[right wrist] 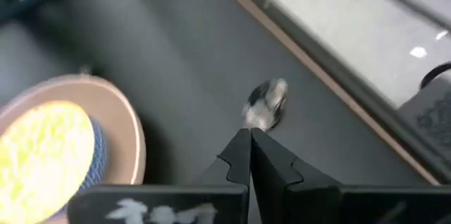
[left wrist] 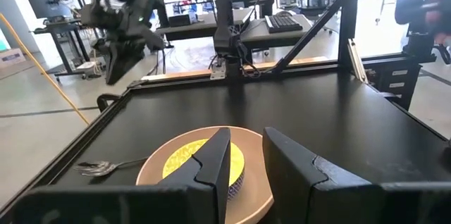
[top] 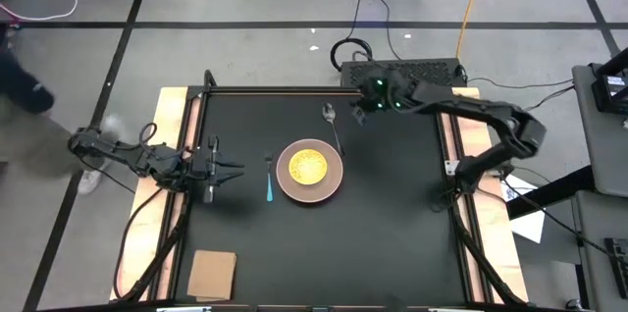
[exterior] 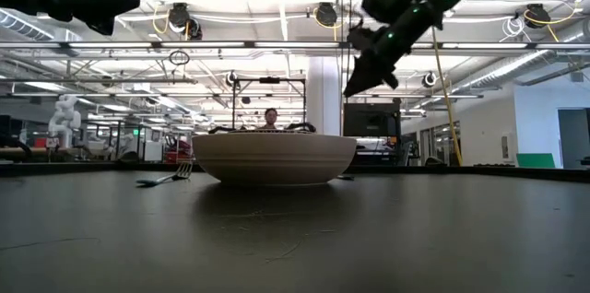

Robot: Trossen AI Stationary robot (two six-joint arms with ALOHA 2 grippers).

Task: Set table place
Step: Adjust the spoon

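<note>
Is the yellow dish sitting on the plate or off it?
On it. The yellow dish sits in the middle of the pinkish-tan plate, whose rim shows all around it.

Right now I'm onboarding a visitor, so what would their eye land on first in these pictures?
Probably the yellow dish on the pinkish plate in the middle of the black table. A light-blue utensil lies just left of the plate, and a silver spoon lies behind it toward the far edge. The right claw, shut and glowing green, hovers beside the spoon.
</note>
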